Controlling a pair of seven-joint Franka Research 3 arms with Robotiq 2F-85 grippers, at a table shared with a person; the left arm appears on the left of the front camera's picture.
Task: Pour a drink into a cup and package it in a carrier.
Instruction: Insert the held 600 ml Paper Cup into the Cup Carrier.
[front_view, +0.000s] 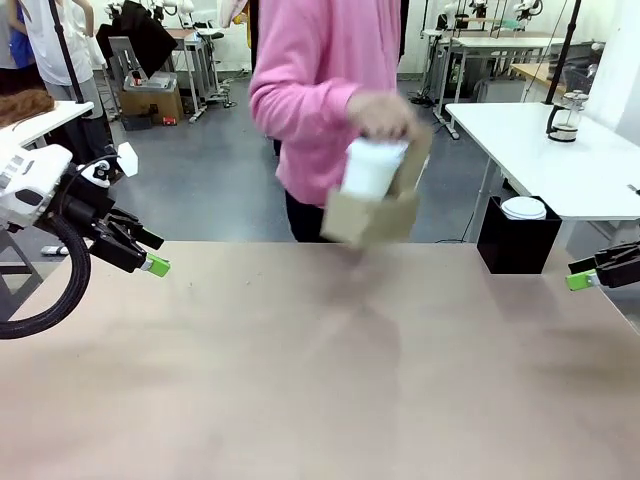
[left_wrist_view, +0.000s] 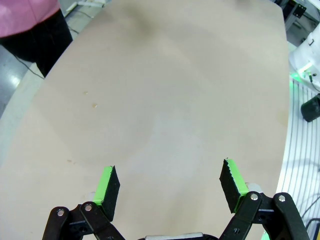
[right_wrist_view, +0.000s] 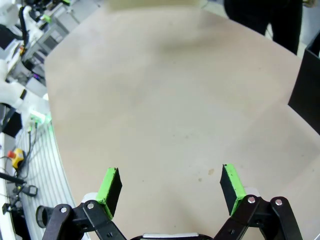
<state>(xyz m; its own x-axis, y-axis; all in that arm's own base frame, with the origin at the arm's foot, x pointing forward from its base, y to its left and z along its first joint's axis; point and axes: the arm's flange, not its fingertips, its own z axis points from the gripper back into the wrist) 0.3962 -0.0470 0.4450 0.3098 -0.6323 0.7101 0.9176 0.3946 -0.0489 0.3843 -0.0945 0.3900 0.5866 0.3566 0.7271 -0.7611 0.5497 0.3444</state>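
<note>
The carrier (front_view: 372, 215), a brown cardboard box blurred by motion, hangs in the air in the upper middle of the front view, above the far edge of the table (front_view: 320, 380). The cup (front_view: 369, 168), white and tapered, stands in one of its slots and rises above the low box wall. A person's hand (front_view: 380, 113) grips the carrier's upright handle panel from above; the person wears a pink sleeve (front_view: 300, 95) and stands at the table's far side.

The left end effector (front_view: 152, 254) sits at the left edge of the front view, above the table's left side, released and holding nothing; in the left wrist view its green pads (left_wrist_view: 106, 186) stand wide apart over bare tabletop. The right end effector (front_view: 583, 276) pokes in at the right edge of the front view, well apart from the carrier, also released and empty; the right wrist view shows its pads (right_wrist_view: 110, 186) spread over the bare surface.

In the upper right of the front view, a glass pitcher (front_view: 566, 116) with a black handle stands on a white table (front_view: 560, 160) behind the person. A black box (front_view: 516, 240) with a white lid stands on the brown work table, at its far-right corner.
</note>
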